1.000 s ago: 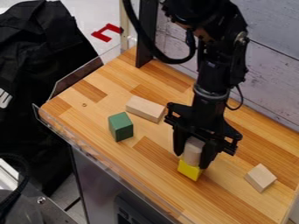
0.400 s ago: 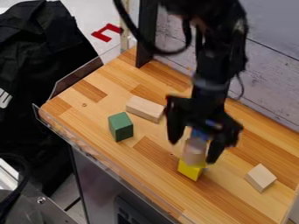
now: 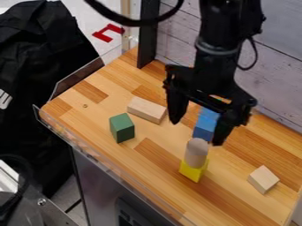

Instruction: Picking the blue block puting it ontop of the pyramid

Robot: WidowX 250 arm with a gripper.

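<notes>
Counter (image 3: 165, 170) of striped, pale and mid-brown wood carries several blocks under a black two-finger hand (image 3: 196, 132), which hangs over its wall side, released, its fingers spread well apart. The blue block (image 3: 205, 127) lies on the counter beyond the fingertips, partly covered in the camera view by the finger on the right; whether that finger touches it, I cannot tell. A small green patch (image 3: 223, 100) shows behind the hand; what it belongs to is unclear.

Nearer the camera, just in front of the blue block, a pale, round-topped cylinder (image 3: 196, 153) stands upright on a yellow block (image 3: 193, 171). This little tower is the closest obstacle. Left of the hand lies an oblong natural-wood block (image 3: 146, 110), with an upright dark green block (image 3: 122, 128) near it, toward the front edge. A smaller pale wood block (image 3: 263, 179) sits apart at the right.

A clear guard (image 3: 94, 158) runs along the counter's front edge. At the back rise a black post (image 3: 148, 35) and a whitewashed plank wall (image 3: 277, 75), with a black cable (image 3: 133, 21) looping across the post. Beyond the left end are black cloth (image 3: 41, 53) and a red angular piece (image 3: 108, 32).
</notes>
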